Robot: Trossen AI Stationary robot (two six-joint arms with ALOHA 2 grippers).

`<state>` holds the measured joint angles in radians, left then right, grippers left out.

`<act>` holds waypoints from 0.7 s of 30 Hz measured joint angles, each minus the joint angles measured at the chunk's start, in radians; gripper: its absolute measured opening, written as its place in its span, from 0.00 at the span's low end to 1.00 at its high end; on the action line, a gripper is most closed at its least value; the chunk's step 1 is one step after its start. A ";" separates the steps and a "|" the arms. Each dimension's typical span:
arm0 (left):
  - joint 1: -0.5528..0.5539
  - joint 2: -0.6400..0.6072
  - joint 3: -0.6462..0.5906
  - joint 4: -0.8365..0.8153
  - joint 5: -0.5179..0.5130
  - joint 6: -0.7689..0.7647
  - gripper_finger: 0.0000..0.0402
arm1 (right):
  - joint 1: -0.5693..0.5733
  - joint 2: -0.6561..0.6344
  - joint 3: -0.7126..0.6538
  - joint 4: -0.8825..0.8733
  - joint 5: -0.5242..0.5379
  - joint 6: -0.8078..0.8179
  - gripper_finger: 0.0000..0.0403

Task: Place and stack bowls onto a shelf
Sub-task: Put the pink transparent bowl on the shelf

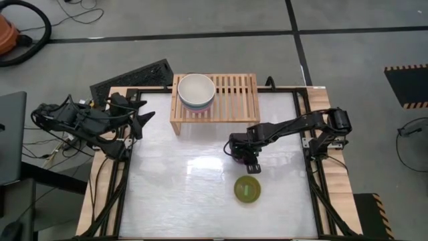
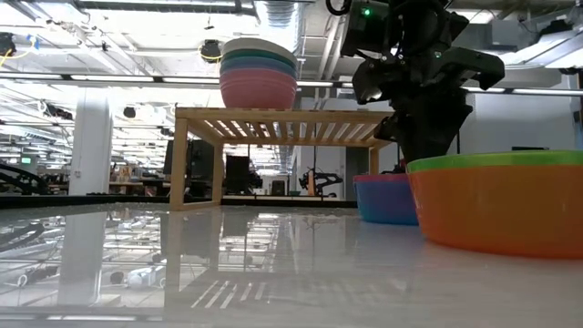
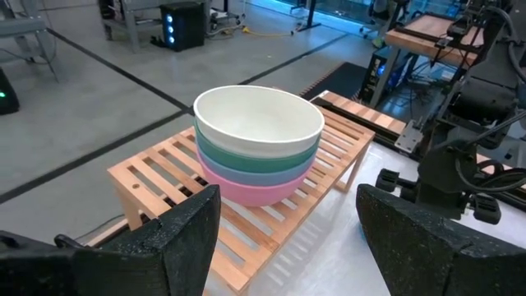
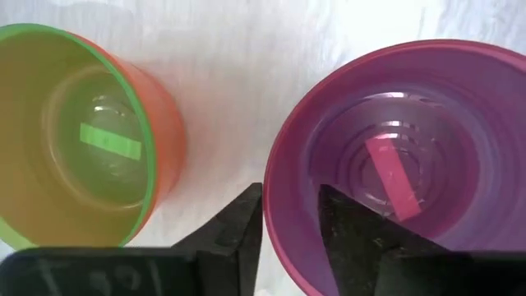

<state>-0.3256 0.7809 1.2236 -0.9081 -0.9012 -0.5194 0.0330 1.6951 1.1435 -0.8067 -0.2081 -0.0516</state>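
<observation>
your right gripper (image 4: pixel 289 215) has its part-open jaws straddling the purple bowl (image 4: pixel 394 164) rim, wall between them, not clamped; you likely close, lift, then carry to the shelf (image 1: pixel 234 90).

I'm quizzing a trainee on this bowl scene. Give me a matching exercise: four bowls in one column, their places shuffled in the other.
1 cream-white bowl
2 pink bowl
3 olive-green bowl
4 purple bowl

A nested in the orange bowl on the table
B top of the stack on the shelf
C below the right gripper
D bottom of that stack

Pairs: 1-B, 2-D, 3-A, 4-C
</observation>
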 joint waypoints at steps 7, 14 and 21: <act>0.000 0.000 0.000 0.000 0.000 0.000 0.67 | 0.001 0.000 0.000 0.012 -0.047 0.004 0.33; 0.000 0.000 0.000 0.000 0.000 -0.001 0.67 | 0.002 0.004 0.000 0.014 -0.032 0.014 0.41; 0.000 0.000 0.000 0.000 0.000 -0.001 0.67 | 0.007 0.013 -0.001 0.034 -0.027 0.008 0.39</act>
<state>-0.3256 0.7811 1.2236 -0.9085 -0.9013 -0.5201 0.0399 1.7082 1.1427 -0.7730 -0.2348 -0.0437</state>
